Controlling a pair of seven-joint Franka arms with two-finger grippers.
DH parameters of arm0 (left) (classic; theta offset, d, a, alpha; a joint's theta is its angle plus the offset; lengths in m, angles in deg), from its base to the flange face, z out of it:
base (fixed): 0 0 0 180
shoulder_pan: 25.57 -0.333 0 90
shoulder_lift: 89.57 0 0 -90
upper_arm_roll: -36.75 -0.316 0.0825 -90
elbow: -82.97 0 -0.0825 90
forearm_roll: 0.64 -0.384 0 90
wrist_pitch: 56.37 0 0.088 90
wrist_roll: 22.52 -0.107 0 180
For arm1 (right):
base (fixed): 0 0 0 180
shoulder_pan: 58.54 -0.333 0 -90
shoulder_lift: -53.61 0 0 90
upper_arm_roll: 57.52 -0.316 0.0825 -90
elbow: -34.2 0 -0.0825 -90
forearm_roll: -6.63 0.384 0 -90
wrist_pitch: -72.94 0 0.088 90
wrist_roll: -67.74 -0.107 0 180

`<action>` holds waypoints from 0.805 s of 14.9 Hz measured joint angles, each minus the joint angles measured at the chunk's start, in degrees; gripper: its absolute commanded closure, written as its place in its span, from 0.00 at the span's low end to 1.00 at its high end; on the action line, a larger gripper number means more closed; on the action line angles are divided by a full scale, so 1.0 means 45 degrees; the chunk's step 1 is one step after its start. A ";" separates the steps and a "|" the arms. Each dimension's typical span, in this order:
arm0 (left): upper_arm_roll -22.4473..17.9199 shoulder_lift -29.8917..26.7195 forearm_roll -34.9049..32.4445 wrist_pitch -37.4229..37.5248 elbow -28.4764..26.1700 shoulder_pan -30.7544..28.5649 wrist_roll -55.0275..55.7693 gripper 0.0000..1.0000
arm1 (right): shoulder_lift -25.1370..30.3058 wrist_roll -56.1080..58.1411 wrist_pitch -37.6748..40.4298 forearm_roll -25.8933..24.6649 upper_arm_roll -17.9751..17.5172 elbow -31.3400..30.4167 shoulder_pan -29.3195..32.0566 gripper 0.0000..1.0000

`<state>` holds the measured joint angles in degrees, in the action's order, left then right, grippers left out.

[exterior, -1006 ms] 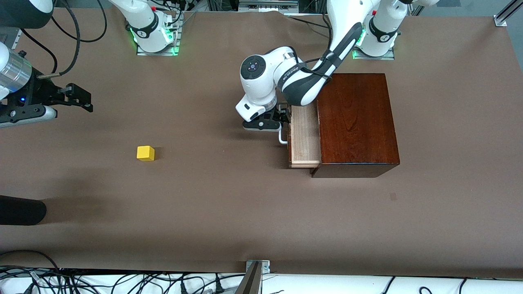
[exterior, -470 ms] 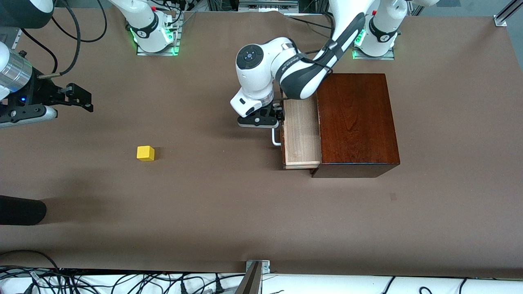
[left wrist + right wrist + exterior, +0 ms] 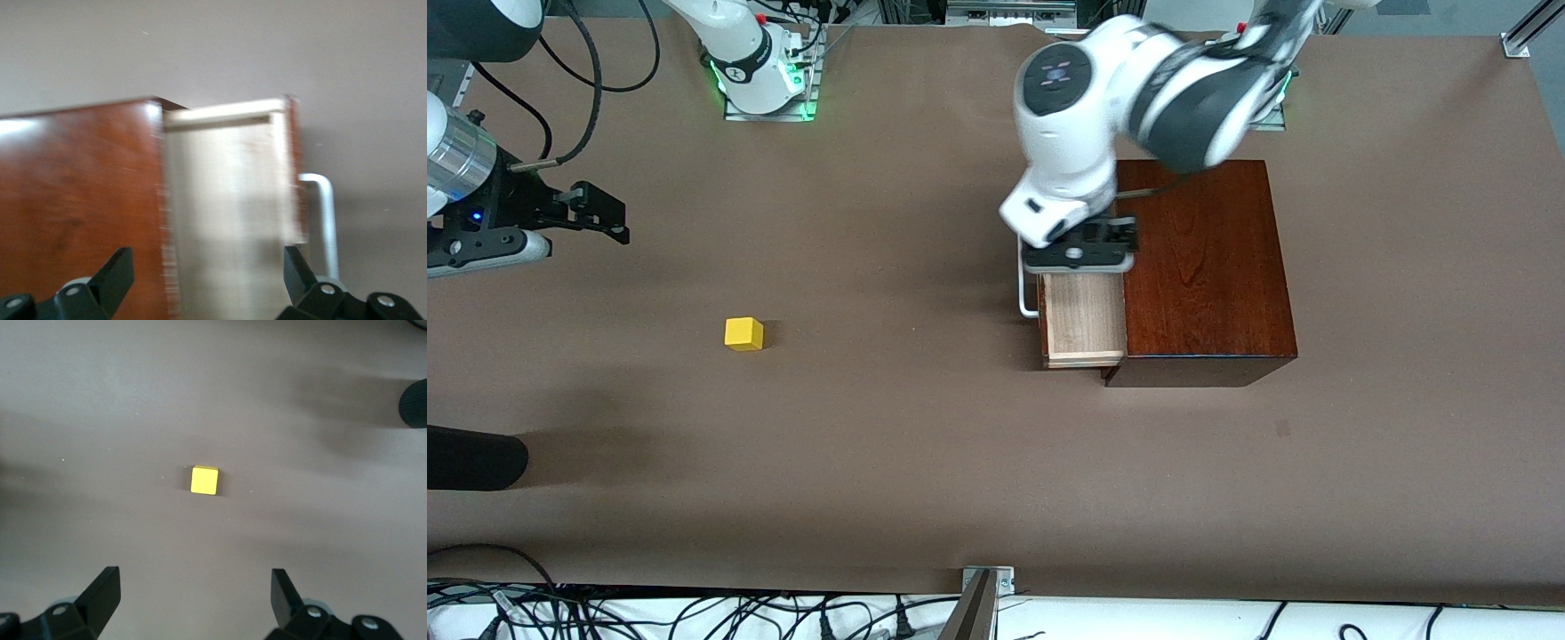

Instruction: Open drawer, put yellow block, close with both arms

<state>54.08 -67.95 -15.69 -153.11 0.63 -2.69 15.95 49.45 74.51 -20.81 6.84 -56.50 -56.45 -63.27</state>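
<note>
The mahogany box (image 3: 1205, 267) stands toward the left arm's end of the table. Its drawer (image 3: 1085, 320) is pulled out and shows a bare pale tray with a white handle (image 3: 1027, 293). My left gripper (image 3: 1078, 256) hangs open and empty above the drawer where it meets the box. The left wrist view shows the box (image 3: 80, 200), the tray (image 3: 227, 213) and the handle (image 3: 325, 220) below the open gripper (image 3: 205, 273). The yellow block (image 3: 743, 333) sits on the table toward the right arm's end. My right gripper (image 3: 596, 213) waits open, with the block (image 3: 204, 480) below it.
A dark rounded object (image 3: 471, 458) reaches in at the right arm's end of the table, nearer to the camera than the block; it also shows in the right wrist view (image 3: 413, 403). A metal bracket (image 3: 987, 578) sits at the table's near edge.
The left gripper pulled the drawer a little farther out, let go of the handle, rose and moved over the drawer toward the box. The right arm and the block have not moved.
</note>
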 measured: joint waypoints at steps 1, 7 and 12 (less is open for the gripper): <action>-0.0011 -0.0402 0.0382 0.0356 0.0000 -0.0680 -0.0963 0.00 | 0.0000 0.0000 -0.0005 0.0000 -0.0001 0.0001 -0.0001 0.00; -0.0045 -0.1236 0.1216 0.2714 0.1163 -0.4180 -0.5712 0.00 | -0.0516 0.0003 -0.0006 -0.0002 0.0002 -0.0003 -0.0001 0.00; -0.0528 -0.1432 0.2086 0.3270 0.1874 -0.5894 -0.7820 0.00 | -0.2115 0.0009 -0.0264 -0.0001 -0.0005 -0.0024 -0.0005 0.00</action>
<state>51.71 -74.39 -6.31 -138.40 9.07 -29.22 -19.24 39.93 74.56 -22.00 6.83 -56.53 -56.56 -63.30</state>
